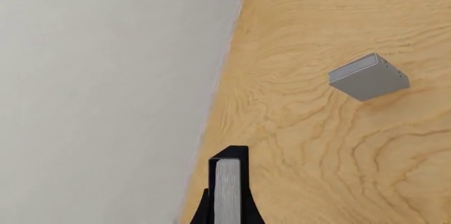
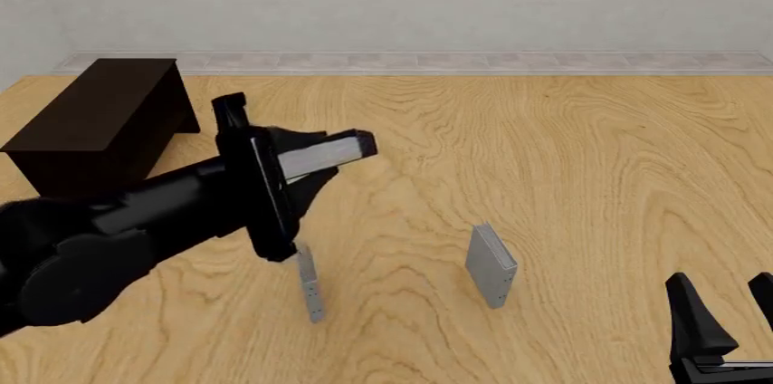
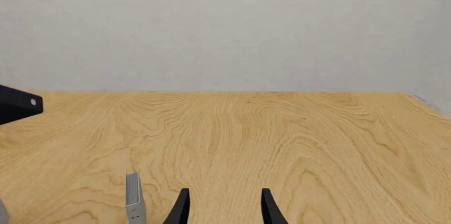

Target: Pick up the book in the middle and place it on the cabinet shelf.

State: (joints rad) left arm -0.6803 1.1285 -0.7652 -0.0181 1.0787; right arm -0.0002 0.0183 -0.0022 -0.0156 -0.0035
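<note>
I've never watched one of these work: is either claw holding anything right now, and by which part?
The left gripper holds the book by its lower end, fingers on its two covers. The right gripper is open and empty.

thin grey book (image 2: 310, 286) upright | small silver-grey book (image 2: 491, 265) upright, right of it | wooden table (image 2: 580, 167)
</note>
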